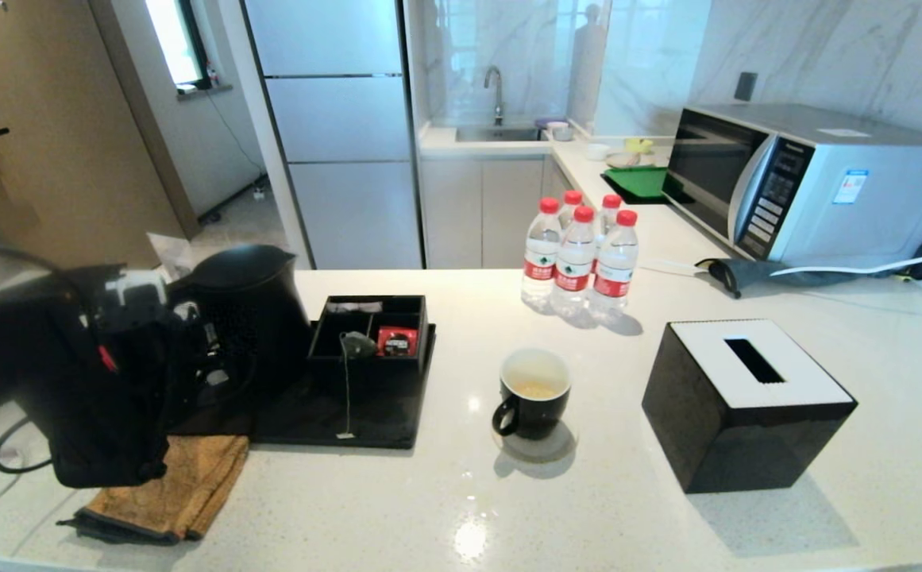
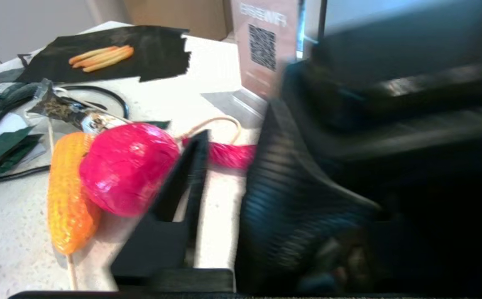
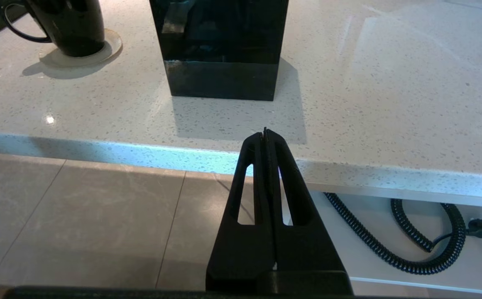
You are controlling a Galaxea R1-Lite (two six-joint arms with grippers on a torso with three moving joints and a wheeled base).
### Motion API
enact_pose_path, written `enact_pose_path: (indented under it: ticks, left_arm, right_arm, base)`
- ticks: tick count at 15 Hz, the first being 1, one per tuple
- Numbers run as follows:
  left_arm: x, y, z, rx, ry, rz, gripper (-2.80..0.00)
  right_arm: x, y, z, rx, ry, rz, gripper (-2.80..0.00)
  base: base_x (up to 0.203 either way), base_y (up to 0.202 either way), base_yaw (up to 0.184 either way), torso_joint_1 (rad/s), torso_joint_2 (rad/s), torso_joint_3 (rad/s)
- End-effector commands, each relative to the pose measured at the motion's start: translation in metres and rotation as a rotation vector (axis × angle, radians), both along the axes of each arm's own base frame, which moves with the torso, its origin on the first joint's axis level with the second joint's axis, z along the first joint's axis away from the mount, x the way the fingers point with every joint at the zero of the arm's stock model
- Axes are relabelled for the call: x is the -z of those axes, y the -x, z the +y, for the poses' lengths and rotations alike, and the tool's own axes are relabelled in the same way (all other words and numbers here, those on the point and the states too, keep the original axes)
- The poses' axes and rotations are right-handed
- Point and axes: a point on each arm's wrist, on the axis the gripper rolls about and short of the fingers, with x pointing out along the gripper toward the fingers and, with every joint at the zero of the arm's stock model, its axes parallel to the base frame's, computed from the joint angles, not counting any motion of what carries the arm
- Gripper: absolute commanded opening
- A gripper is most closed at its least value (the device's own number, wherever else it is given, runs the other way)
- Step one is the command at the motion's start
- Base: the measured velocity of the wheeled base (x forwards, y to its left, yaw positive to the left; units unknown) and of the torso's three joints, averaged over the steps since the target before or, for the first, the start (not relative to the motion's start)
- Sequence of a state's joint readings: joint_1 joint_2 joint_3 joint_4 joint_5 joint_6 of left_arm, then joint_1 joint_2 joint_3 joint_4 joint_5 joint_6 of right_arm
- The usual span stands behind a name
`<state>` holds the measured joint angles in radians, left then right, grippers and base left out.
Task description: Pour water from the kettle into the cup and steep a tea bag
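Black and glossy, the cup (image 1: 534, 395) is sitting on a clear coaster (image 1: 540, 449) mid-counter, holding pale water (image 1: 536, 389). At its nine o'clock, the tea bag (image 1: 357, 344) is lying in the black organiser tray (image 1: 365, 381), with the kettle (image 1: 250, 314) standing further out. The left gripper (image 1: 190, 349) is hovering at the kettle's handle; it is open, not gripping. At five o'clock, off the counter edge, the right gripper (image 3: 265, 135) is resting with fingers pressed together, empty.

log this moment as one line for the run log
left hand at kettle handle | right hand shut, parked off counter | cup has water | tea bag in tray
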<state>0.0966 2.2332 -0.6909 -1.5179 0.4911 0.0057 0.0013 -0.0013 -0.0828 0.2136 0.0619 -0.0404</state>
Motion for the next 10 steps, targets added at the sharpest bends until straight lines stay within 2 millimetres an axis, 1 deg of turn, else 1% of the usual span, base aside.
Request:
enact_pose_path:
  ticks: [1,4,10]
  left_arm:
    - [-0.006,0.0,0.0,-0.003,-0.006,-0.055,0.0]
    - [-0.007,0.002,0.0,-0.003,-0.004,-0.052,0.0]
    - [-0.01,0.024,-0.002,-0.001,0.002,-0.011,0.0]
  right_arm:
    - [0.0,0.0,0.0,-0.001,0.001,0.002,-2.8]
    - [0.0,0.0,0.0,-0.001,0.001,0.002,-2.8]
    - [0.0,0.0,0.0,-0.001,0.001,0.002,-2.8]
  base:
    - [0.0,0.0,0.0,0.0,0.0,0.0]
    - [0.0,0.0,0.0,0.0,0.0,0.0]
    - [0.0,0.0,0.0,0.0,0.0,0.0]
